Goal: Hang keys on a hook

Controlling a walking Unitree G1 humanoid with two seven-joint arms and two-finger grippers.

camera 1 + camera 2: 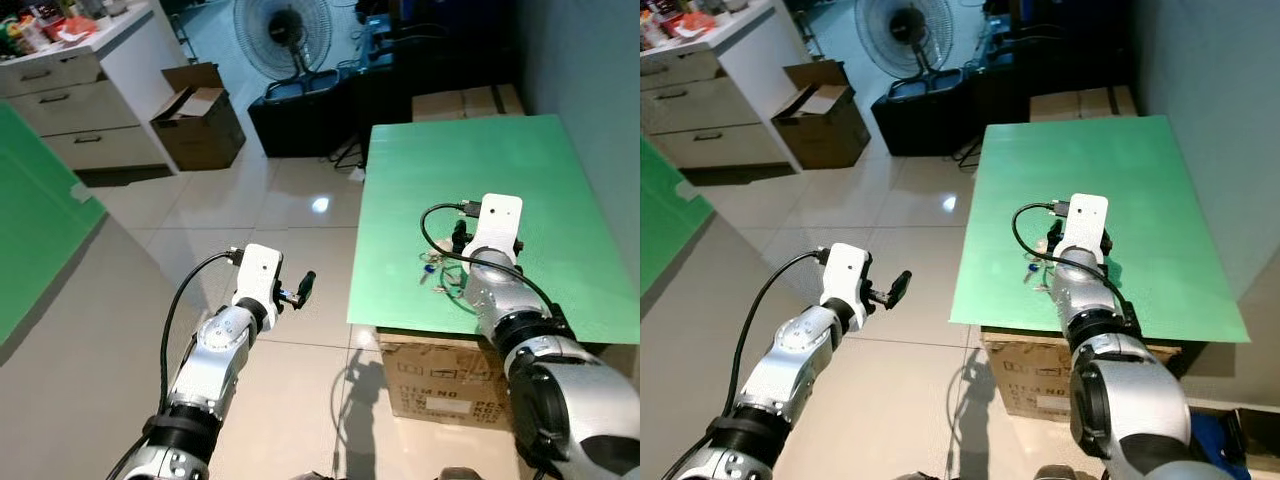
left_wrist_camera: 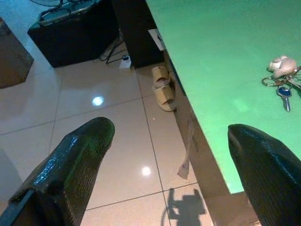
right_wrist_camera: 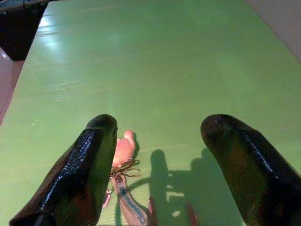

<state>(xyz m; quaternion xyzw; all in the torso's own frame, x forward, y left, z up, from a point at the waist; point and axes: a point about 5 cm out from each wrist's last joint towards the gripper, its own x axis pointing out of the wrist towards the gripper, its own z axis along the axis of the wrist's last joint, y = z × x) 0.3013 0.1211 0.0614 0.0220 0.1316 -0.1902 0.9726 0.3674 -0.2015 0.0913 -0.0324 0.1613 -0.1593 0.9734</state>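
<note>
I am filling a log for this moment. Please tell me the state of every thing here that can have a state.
keys: lying flat on the green tabletop, not held
right tool: open, over the tabletop just above the keys
left tool: open, empty, over the floor beside the table
cardboard box: flaps open, on the floor
floor fan: upright
drawers: closed

Floor: glossy pale tiled floor.
Fan: black round pedestal fan, far end.
Box: open brown cardboard box, beside white drawer cabinet.
Footwear: beige slippers, near green tabletop.
</note>
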